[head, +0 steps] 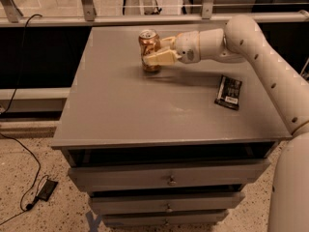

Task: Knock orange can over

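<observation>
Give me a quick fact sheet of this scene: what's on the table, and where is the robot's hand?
table: grey top, drawers beneath
orange can: upright, far middle of the table, not yet knocked over
hand: at the can's right side, apparently touching it
black packet: flat on the table, right of the can, apart from it

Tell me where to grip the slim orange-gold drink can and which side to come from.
Grip the slim orange-gold metal drink can around its mid-body, coming level from the picture's right, where the robot's hand sits against it. It stands upright on the grey cabinet top; the round straight wall suits a side pinch, the pull-tab top does not.
</observation>
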You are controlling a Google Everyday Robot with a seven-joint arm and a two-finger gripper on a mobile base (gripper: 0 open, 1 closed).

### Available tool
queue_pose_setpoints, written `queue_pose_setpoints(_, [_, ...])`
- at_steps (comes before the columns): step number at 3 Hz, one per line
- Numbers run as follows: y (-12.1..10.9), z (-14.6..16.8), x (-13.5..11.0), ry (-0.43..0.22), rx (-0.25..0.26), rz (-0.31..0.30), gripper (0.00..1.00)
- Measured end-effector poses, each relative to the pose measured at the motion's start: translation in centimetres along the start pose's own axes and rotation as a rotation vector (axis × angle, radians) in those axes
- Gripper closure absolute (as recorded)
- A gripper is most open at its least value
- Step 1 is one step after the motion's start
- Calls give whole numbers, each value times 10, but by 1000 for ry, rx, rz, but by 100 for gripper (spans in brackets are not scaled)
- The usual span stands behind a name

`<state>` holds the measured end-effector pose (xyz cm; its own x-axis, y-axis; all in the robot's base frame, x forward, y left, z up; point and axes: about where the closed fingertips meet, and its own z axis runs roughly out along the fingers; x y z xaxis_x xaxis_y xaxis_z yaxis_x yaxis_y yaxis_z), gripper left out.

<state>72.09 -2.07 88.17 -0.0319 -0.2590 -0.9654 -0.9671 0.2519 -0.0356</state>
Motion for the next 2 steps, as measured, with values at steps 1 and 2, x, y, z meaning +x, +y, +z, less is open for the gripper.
queue_pose_setpoints(1, [13, -4, -17, 107, -3, -51, 100])
queue_pose_setpoints(2, [34, -19, -36, 367, 6, -110, 100])
